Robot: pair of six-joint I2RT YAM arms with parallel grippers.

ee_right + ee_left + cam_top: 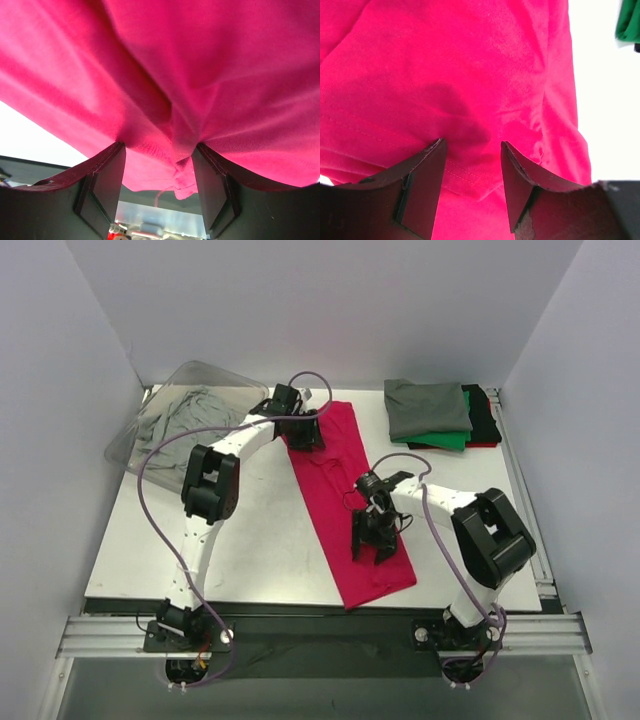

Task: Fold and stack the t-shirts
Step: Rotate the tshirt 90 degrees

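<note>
A bright magenta-red t-shirt (345, 495) lies on the table as a long strip, running from the back middle to the front edge. My left gripper (303, 432) is open at the strip's far end; in the left wrist view its jaws (472, 144) stand apart just over a stitched hem of the shirt (445, 75). My right gripper (368, 550) is open at the strip's near part; in the right wrist view (159, 146) its fingertips press into bunched cloth (200, 65) with a fold between them. A stack of folded shirts, dark grey (428, 405) on top of green (442, 441), black (485, 415) and red, sits at the back right.
A clear plastic bin (190, 375) at the back left holds a crumpled light grey shirt (180, 418). The white table (220, 550) ends at a metal rail (320, 632) in front. White walls close in on three sides. A green shirt edge (627, 22) shows in the left wrist view.
</note>
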